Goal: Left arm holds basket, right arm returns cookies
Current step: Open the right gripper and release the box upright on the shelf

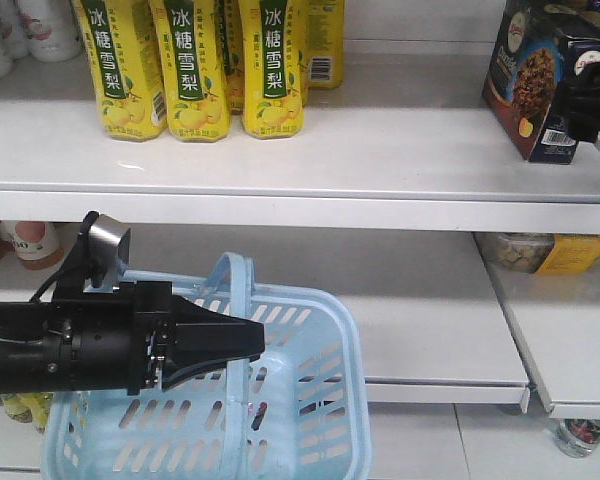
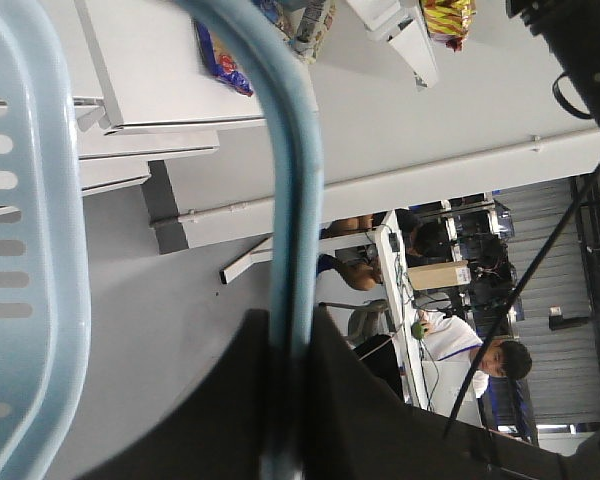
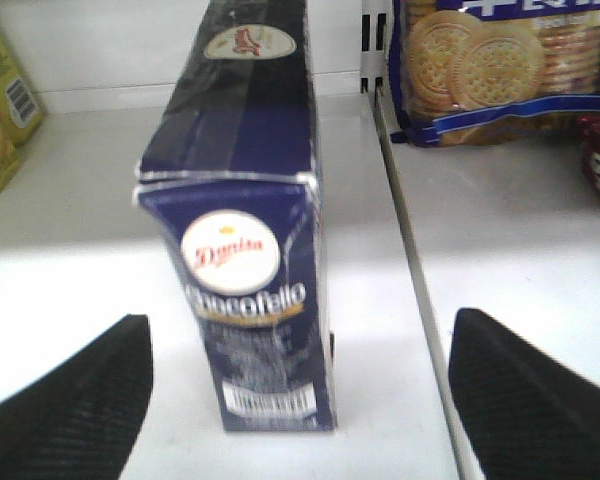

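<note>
At the shelf's point(image 1: 280, 160) right end, the cookie box point(image 3: 250, 300) stands upright between the right gripper's point(image 3: 300, 400) wide-spread fingers, untouched; left gripper point(image 1: 220, 345) clamps the basket point(image 1: 320, 400) handle.

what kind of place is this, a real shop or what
Probably a mock shop in a lab: white shelves stocked with yellow drink bottles and a shopping basket, but the left wrist view shows a person at a desk.
</note>
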